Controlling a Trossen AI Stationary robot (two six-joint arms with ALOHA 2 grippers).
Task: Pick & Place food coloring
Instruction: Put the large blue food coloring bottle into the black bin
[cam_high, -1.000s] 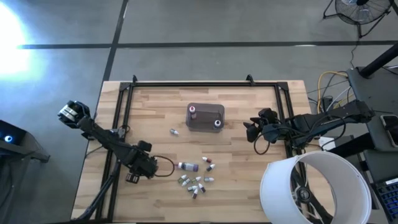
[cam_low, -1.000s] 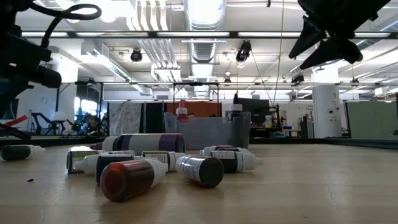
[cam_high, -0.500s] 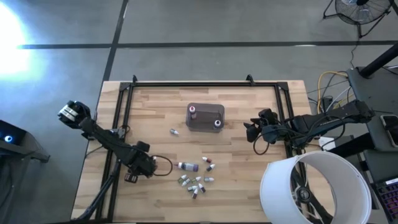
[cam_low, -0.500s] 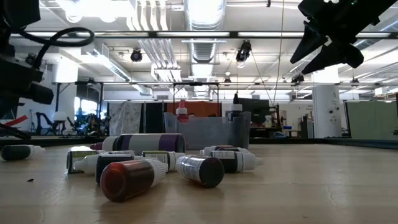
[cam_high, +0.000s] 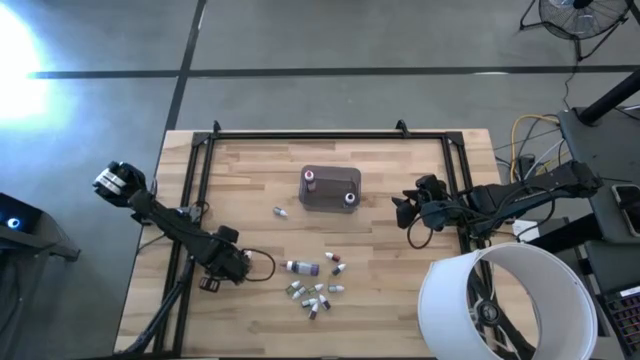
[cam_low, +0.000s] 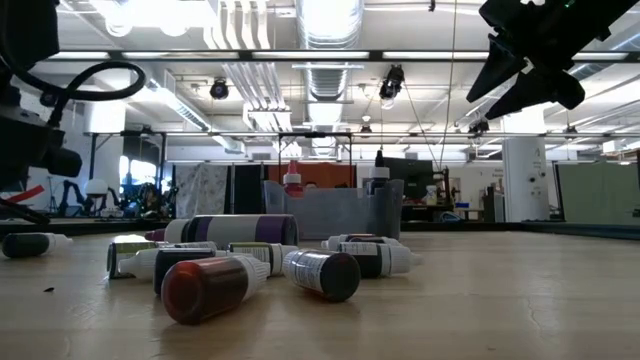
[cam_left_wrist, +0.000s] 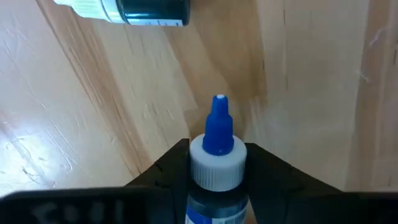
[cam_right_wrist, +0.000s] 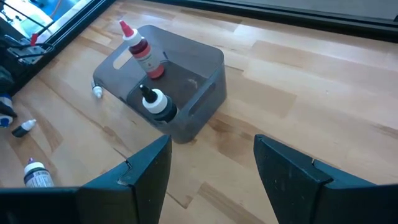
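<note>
My left gripper (cam_high: 238, 266) hangs over the table's left part, left of the loose food coloring bottles (cam_high: 316, 290), and is shut on one blue-tipped bottle (cam_left_wrist: 217, 134). A longer purple-labelled bottle (cam_high: 301, 267) lies on its side just beyond it. Several tiny bottles lie on their sides in a cluster (cam_low: 250, 270). One more small bottle (cam_high: 281, 212) lies alone left of the grey tub (cam_high: 331, 187). A red-capped bottle (cam_right_wrist: 138, 45) and a white-capped bottle (cam_right_wrist: 155, 102) stand in the tub. My right gripper (cam_high: 401, 211) hovers open to the tub's right (cam_right_wrist: 211, 180). My left gripper pinches the blue-tipped bottle between its two fingers (cam_left_wrist: 171, 168), at the white collar (cam_left_wrist: 216, 167) and the body just below it. The bottle stands upright between the fingers with its blue tip (cam_left_wrist: 219, 115) pointing up. It appears to stand on the wood.
Black rails (cam_high: 300, 135) run along the table's far, left and right edges. A big white bucket-like cylinder (cam_high: 505, 300) stands off the near right corner. Bare wood (cam_high: 400, 290) lies between the bottle cluster and the right rail.
My left gripper has drawn back a little toward the table's left edge, away from the bottle cluster, with the blue-tipped bottle still between its fingers. The long purple-labelled bottle has stayed where it lay.
</note>
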